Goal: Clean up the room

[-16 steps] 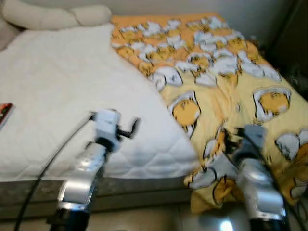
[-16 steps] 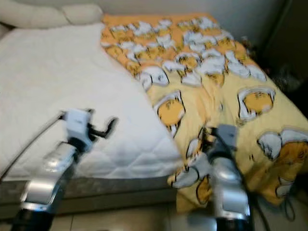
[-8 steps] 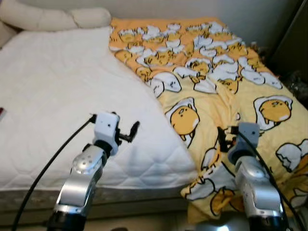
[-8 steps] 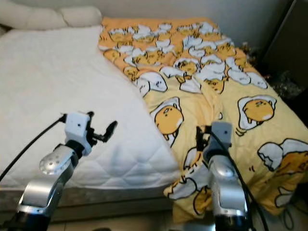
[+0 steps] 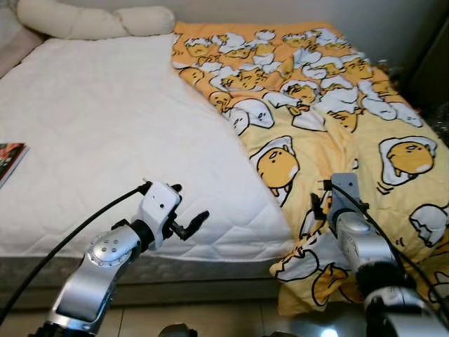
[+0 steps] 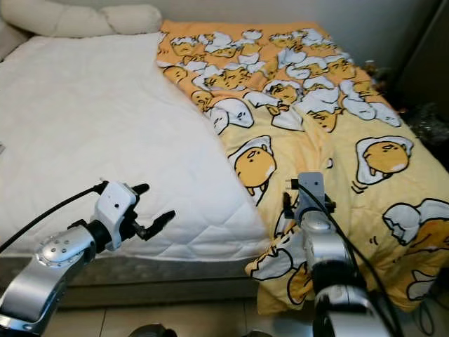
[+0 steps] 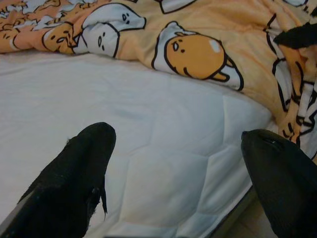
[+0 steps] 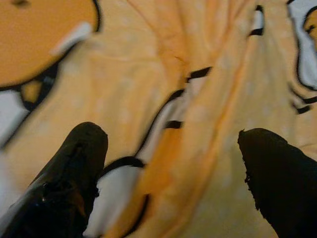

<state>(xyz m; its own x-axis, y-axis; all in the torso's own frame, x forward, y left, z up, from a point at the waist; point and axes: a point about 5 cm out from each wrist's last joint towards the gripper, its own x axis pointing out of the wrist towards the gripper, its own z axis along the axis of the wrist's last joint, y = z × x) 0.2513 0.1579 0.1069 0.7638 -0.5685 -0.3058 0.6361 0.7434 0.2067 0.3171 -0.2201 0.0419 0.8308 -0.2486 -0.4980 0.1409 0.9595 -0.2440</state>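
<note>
A bed (image 5: 105, 140) with a bare white quilted mattress stands before the robot, its near edge running across the lower part of the scene above a grey base and pale floor. A yellow blanket (image 5: 337, 119) printed with egg cartoons covers the right half of the bed, from the far end down to the near right corner, where it spills over the mattress edge toward the floor. Its left border runs diagonally, leaving the left half of the mattress uncovered. White pillows (image 5: 91, 20) lie along the far left end, and a book (image 5: 8, 158) rests at the left edge of the mattress.

The left hand (image 5: 193, 223) hovers at the near edge of the mattress, its two black fingers (image 7: 84, 168) spread wide over the white quilting, just beside the blanket's border. The right hand (image 8: 173, 163) is over the blanket near the bed's near right corner, its fingers (image 8: 74, 168) also spread apart, close above rumpled yellow folds, pinching nothing.
</note>
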